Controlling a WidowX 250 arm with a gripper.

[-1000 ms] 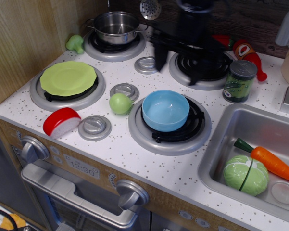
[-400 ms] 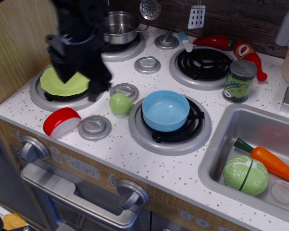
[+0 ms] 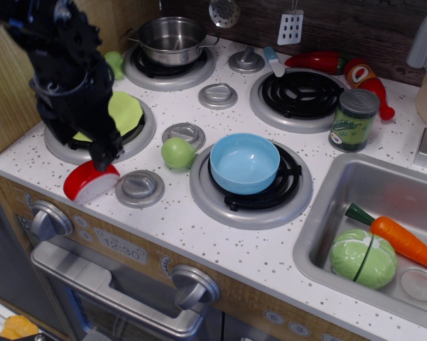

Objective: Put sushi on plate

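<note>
The small glossy red-domed toy sushi on a white base point(image 3: 89, 182) lies on the speckled counter, just in front of the lime-green plastic plate point(image 3: 124, 111). It looks light, rigid and slippery; pinching its flat sides seems safest. The black gripper point(image 3: 105, 158) hovers at its top; it is open, not clenched.

Red-topped sushi point(image 3: 89, 183) on counter; green plate point(image 3: 125, 111) on burner.

The dark arm covers most of the plate point(image 3: 126, 111) and the top edge of the sushi point(image 3: 89, 182), its pincer point(image 3: 104, 155) open, while the faucet point(image 3: 424, 37) is cut off at the right edge.
</note>
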